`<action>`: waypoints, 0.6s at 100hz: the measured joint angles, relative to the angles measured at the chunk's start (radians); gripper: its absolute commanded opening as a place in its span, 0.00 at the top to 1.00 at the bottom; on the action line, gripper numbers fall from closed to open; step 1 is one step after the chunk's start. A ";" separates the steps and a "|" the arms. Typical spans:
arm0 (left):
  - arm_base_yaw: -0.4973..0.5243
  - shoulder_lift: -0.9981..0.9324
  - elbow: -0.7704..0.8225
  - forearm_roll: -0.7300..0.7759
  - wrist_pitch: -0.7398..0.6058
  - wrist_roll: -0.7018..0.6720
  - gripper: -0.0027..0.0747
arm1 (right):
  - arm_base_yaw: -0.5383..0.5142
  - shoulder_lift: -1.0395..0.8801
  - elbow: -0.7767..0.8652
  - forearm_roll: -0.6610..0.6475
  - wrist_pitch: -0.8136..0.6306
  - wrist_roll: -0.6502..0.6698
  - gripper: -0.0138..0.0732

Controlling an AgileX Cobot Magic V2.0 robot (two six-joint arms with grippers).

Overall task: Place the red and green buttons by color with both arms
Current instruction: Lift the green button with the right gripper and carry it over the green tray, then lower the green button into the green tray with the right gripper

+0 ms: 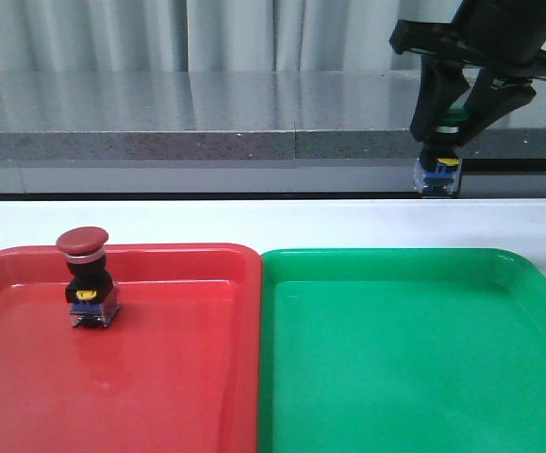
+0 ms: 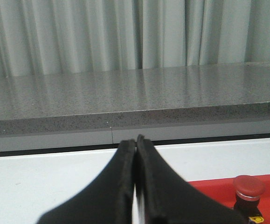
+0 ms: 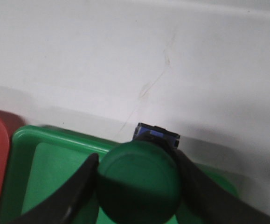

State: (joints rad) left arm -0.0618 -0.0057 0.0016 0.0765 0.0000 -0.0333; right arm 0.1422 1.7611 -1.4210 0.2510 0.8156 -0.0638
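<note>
Jaws of the right gripper (image 1: 449, 127) clench the green button (image 3: 138, 179), held in the air above the green tray (image 1: 414, 359). Left gripper (image 2: 136, 142) jaws are pressed together, empty. Red button (image 1: 88, 278) stands upright in the red tray (image 1: 159, 377).

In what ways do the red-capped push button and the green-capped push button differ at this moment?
The red-capped push button stands free on the red plastic tray; the green-capped push button hangs in the air, clamped in the right gripper, above the green plastic tray. The caps differ in colour. Both stand upright and share a black body, yellow tab and blue base.
</note>
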 measured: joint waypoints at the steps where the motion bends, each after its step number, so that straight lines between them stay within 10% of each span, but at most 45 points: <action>1: 0.000 0.000 0.000 0.000 0.000 0.000 0.99 | 0.000 -0.006 0.004 0.003 0.000 0.000 0.53; 60: 0.000 0.000 0.000 0.000 0.000 0.000 0.99 | 0.117 -0.109 0.349 0.094 -0.175 0.000 0.53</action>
State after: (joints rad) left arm -0.0618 -0.0057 0.0016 0.0765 0.0000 -0.0333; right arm 0.2593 1.6524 -1.0721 0.3454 0.6411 -0.0638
